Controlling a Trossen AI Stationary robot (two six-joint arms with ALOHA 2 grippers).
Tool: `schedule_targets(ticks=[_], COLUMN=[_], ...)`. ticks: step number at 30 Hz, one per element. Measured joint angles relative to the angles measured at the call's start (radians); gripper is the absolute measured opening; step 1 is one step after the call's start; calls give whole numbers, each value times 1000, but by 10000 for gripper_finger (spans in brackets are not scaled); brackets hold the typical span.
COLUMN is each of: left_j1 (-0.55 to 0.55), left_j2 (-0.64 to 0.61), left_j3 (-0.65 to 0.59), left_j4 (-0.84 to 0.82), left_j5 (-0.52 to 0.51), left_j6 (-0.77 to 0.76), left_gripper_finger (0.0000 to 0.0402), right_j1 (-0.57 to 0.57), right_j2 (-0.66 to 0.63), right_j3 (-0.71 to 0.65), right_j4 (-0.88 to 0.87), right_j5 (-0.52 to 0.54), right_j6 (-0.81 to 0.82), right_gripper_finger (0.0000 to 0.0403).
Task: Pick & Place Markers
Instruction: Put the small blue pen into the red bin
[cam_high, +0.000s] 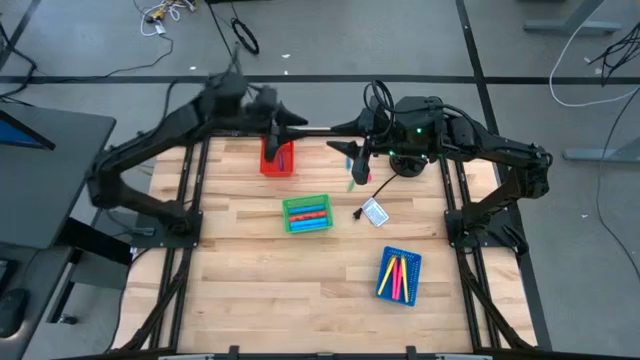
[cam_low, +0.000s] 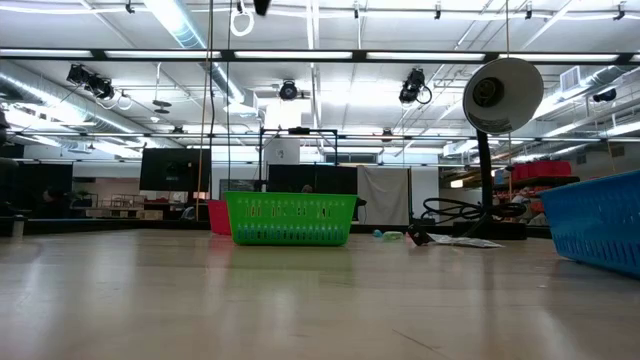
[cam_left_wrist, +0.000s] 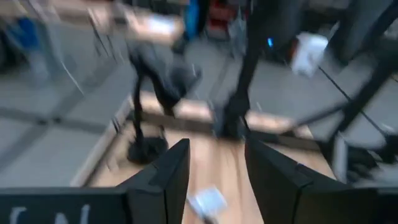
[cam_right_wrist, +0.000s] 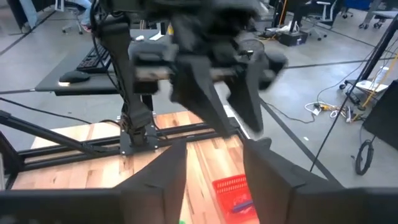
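- High view: the left gripper (cam_high: 298, 127) and the right gripper (cam_high: 343, 147) face each other above the far edge of the table (cam_high: 250, 290), tips close together.
- In the left wrist view that arm's two fingers (cam_left_wrist: 166, 180) stand apart with the white card on the table showing between them; nothing is held.
- In the right wrist view its own fingers (cam_right_wrist: 163, 177) also stand apart and empty, with the other arm's spread claws just ahead.
- Step, as I judge it: between picks, both arms lifted with no marker in hand. One green marker (cam_high: 352, 184) lies loose on the wood just below the right gripper, likely the next to fetch; that calls for lowering over it and closing across its thin body.
- Count: three trays. The red tray (cam_high: 277, 160), under the left gripper, holds something blue; its number cannot be told. The green tray (cam_high: 306, 214) holds roughly three markers, red and blue. The blue tray (cam_high: 399, 275) holds about four, pink, red and yellow.
- One white-and-blue card (cam_high: 375, 212) lies near the table's middle.
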Motion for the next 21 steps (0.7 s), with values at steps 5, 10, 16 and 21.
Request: schedule_targets(ticks=[5,10,16,21], left_j1=[-131,-220,-256,-261], left_j2=[-100,-104,-104,-104], left_j3=[-95,-97,-97,-97], left_j4=[207,211,218,222], left_j5=[-219,-302,-302,-268], left_j6=[3,61,30,-4], left_gripper_finger=[156,156,156,156], right_j1=[0,-1,-56,-119], right_j2=[0,0,16,82], right_j3=[0,0,50,128], right_j4=[3,41,-1,-134], right_j5=[-12,12,142,172], right_j6=[2,59,222,299], right_gripper_finger=[198,238,288,295])
